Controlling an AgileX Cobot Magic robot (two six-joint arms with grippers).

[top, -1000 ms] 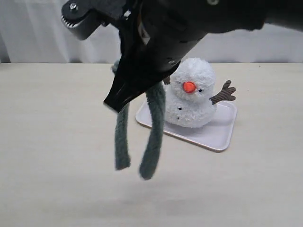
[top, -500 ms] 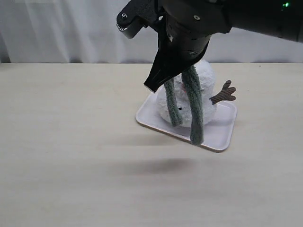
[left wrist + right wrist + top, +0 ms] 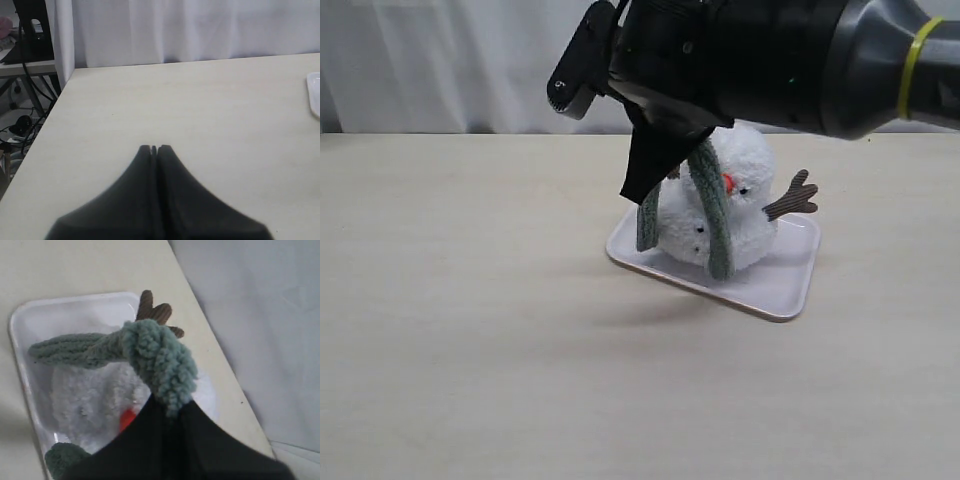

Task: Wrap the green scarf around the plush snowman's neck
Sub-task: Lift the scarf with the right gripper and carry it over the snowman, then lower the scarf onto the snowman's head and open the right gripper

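The plush snowman sits on a white tray, its orange nose and one brown arm showing. My right gripper hangs just above and in front of it, shut on the middle of the green scarf. Two strands hang down: one across the snowman's face and body, one by its right side. In the right wrist view the scarf bunches at the gripper over the snowman. My left gripper is shut on nothing over bare table; it does not show in the exterior view.
The tray's edge shows at the side of the left wrist view. A pale wooden table runs back to a white curtain. Beyond the table's edge are a stand and cables.
My right gripper has carried the scarf from the front left back to the snowman. The hanging strands, earlier over bare table, now drape against the snowman and hide part of its face.
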